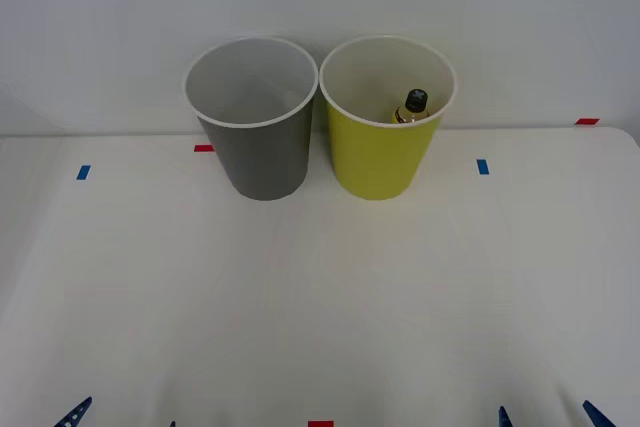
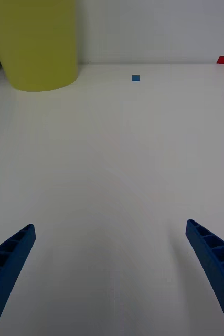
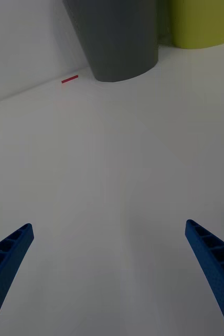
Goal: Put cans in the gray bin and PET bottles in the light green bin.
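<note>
PET bottle point(image 1: 411, 107) sits inside the light green bin point(image 1: 382, 157), upper right of centre in the front view, cap up, its long axis near upright and leaning on the bin's right wall (sorted, by my reading). Gray bin point(image 1: 258, 152) stands just beside it to the left, nothing visible inside. Left gripper point(image 3: 109, 278) and right gripper point(image 2: 110, 278) hover at the frame's bottom edge, well apart from the bins, jaws spread wide and holding nothing, seemingly parked.

No readable text, labels, brands or numbers on anything.
</note>
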`<action>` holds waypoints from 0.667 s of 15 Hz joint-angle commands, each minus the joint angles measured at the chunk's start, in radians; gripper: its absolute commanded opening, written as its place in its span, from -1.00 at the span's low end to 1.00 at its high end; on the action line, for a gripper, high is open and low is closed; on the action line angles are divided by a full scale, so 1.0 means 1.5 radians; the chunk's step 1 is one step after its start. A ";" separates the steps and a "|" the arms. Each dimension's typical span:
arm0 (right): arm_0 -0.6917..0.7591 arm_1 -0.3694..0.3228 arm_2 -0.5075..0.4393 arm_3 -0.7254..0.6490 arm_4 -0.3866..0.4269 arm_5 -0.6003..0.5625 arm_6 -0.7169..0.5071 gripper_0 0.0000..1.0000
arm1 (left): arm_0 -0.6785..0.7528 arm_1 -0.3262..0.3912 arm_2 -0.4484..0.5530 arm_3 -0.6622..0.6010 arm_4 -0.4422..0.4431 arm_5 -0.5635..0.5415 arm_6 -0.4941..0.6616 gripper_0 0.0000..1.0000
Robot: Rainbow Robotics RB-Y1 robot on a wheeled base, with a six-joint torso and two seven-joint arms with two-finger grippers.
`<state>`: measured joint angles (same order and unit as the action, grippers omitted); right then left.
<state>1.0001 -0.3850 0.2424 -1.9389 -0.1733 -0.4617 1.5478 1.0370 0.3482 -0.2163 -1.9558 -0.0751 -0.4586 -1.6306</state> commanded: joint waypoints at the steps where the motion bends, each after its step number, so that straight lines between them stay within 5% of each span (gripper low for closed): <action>1: 0.000 0.000 0.000 0.000 0.000 0.000 0.000 1.00 | 0.000 0.000 0.000 0.000 0.000 0.000 0.000 1.00; 10: 0.000 0.000 0.000 0.000 0.000 0.000 0.000 1.00 | 0.000 0.000 0.000 0.000 0.000 0.000 0.000 1.00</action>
<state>1.0001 -0.3850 0.2424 -1.9389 -0.1733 -0.4617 1.5478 1.0370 0.3482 -0.2163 -1.9558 -0.0751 -0.4586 -1.6306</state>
